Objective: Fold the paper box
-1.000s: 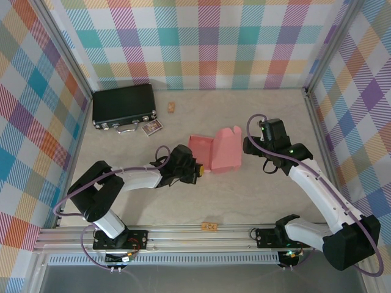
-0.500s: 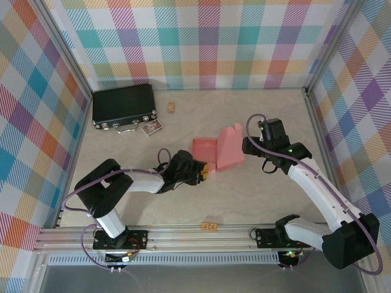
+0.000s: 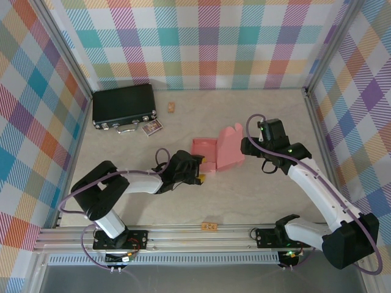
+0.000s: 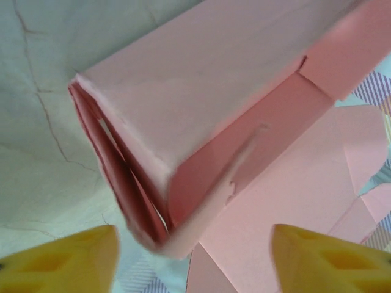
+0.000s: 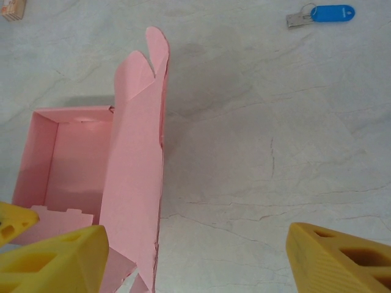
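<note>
two claws open, paper box [image 3: 206, 152] between them

most of the table [image 3: 269, 110] lay bare. the paper box sat near its middle, an open tray with its lid panel standing up along the tray's right side, the fold between them running near to far. the left arm lay stretched low over the table, forearm almost flat, reaching rightward to the tray's near corner. the right arm reached forward and bent in leftward, its wrist facing the lid's outer face. the left gripper [image 4: 195, 262] had its fingers wide apart with the tray's corner lying between them, and it gripped nothing; whether a pad brushed the card was hard to tell from so close. the right gripper [image 5: 198, 256] also stood wide and empty, one finger just beside the upright lid. judged from this, closing the lid turned on the right gripper, which lay on the side the lid had to be pushed from, leftward over the tray.
</note>
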Motion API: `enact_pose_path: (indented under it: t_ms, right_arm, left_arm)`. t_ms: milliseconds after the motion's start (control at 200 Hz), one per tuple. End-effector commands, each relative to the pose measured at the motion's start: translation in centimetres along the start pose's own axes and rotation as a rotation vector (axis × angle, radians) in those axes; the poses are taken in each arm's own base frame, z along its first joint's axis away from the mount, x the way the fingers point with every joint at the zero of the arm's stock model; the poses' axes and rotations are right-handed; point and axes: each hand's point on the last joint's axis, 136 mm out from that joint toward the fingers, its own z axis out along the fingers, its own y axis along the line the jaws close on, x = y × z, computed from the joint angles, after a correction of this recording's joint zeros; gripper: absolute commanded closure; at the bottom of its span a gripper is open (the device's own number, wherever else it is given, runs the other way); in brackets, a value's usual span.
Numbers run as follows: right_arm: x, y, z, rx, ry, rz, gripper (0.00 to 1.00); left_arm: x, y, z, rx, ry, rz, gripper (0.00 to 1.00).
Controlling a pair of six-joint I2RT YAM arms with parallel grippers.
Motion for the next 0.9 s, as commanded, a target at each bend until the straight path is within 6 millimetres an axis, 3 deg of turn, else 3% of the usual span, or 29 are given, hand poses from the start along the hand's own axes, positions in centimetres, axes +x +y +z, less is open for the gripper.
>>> enact_pose_path:
  t_ms: [0,175,615,895]
  right_arm:
    - [0.3,0.8,0.4,-0.057,0.012,0.02,0.24]
    - [0.6,1.7,1.5,-0.109,0.049,0.027,0.28]
    - [0.2,1.7,5.4,-0.122,0.097,0.039,0.65]
    - [-1.7,2.2,7.3,-0.156,0.107,-0.038,0.85]
  left_arm:
    - [-0.1,-2.1,-2.2,0.032,-0.08,0.099,0.18]
    - [-1.1,-3.9,-5.7,0.002,-0.222,0.321,0.11]
    - [-7.8,-5.3,-12.4,-0.152,-0.566,0.719,0.13]
    - [-10.1,-5.8,-15.8,-0.226,-0.666,0.814,0.13]
